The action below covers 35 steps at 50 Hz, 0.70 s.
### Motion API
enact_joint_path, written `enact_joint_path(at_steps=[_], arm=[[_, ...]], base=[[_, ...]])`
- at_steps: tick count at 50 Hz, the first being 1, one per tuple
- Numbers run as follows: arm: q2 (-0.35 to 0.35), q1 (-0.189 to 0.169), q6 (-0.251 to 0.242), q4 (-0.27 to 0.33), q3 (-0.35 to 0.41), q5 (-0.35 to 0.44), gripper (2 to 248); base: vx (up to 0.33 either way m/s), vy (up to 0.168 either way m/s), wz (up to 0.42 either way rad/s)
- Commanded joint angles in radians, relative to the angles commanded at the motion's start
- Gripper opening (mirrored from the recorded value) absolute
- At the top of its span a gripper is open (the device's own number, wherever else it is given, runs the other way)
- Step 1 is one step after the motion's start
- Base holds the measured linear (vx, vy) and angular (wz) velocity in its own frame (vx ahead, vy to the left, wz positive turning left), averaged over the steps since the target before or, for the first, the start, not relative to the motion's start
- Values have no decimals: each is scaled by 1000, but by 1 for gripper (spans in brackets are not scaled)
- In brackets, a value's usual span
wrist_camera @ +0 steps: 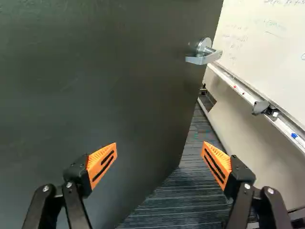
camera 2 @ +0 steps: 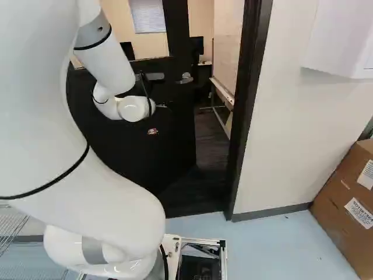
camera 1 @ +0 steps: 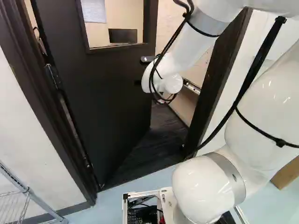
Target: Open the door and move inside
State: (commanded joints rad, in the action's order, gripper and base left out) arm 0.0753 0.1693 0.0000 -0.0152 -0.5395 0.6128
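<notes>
Door (camera 1: 112, 107) ajar, swung inward, eleven o'clock from the base (camera 1: 140, 214); its lever handle (wrist_camera: 205, 57) unheld, one o'clock from the jaws. Jaws spread wide, nothing between the orange pads (wrist_camera: 102, 164). Unlatching looks done (widening seems the step in hand). Next: push the door further, then drive through the doorway (camera 2: 211, 160), near twelve. Whiteboard (wrist_camera: 271, 33) at two from the jaws.

Bright room light leaves small glare spots on the white arm (camera 1: 271, 105).
</notes>
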Motion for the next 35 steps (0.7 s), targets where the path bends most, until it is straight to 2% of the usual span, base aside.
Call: enact_joint_path(at_steps=[35], arm=[[0,0,0,0,0,0,247]], base=[[97,53,-6]])
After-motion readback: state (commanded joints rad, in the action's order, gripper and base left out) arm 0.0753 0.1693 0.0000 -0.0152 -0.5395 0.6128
